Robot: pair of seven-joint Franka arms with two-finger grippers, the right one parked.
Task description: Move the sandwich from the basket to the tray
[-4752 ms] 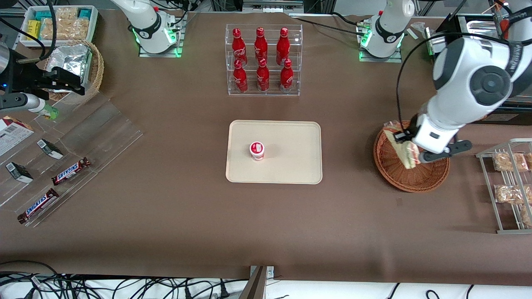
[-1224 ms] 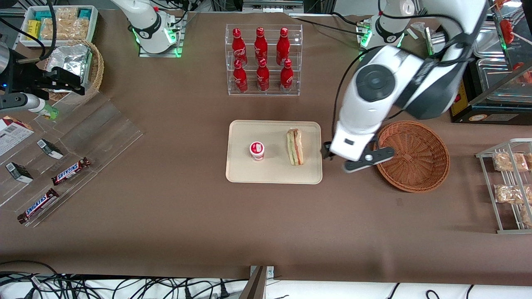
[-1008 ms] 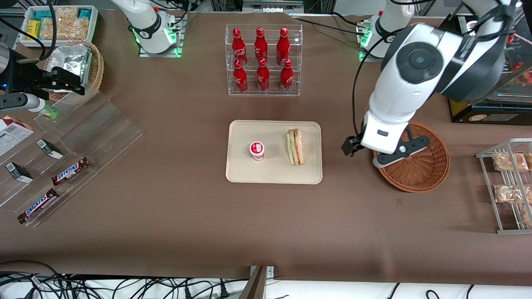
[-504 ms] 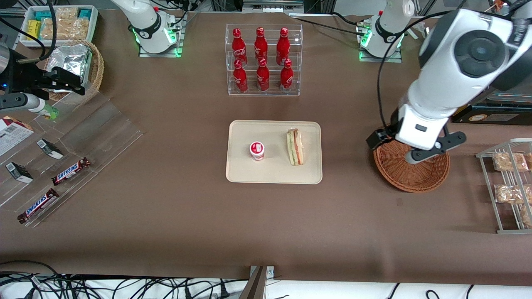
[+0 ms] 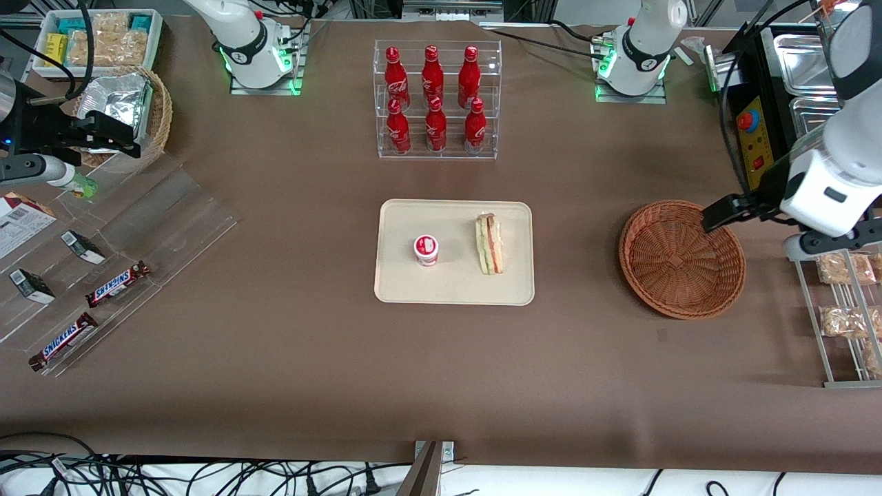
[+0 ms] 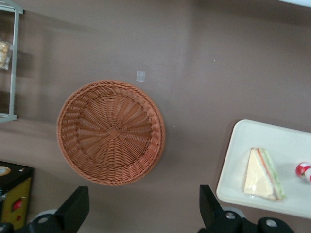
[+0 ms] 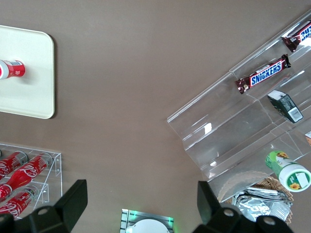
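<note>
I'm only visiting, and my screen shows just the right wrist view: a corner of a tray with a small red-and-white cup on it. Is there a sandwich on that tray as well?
Observer: Yes. The sandwich stands on its edge on the tray, beside the cup.
Operator: And the basket?
Observer: The basket stands on the table toward the working arm's end, with nothing in it.
Operator: Where is the gripper?
Observer: The gripper hangs above the table by the basket's rim, open and holding nothing.
</note>
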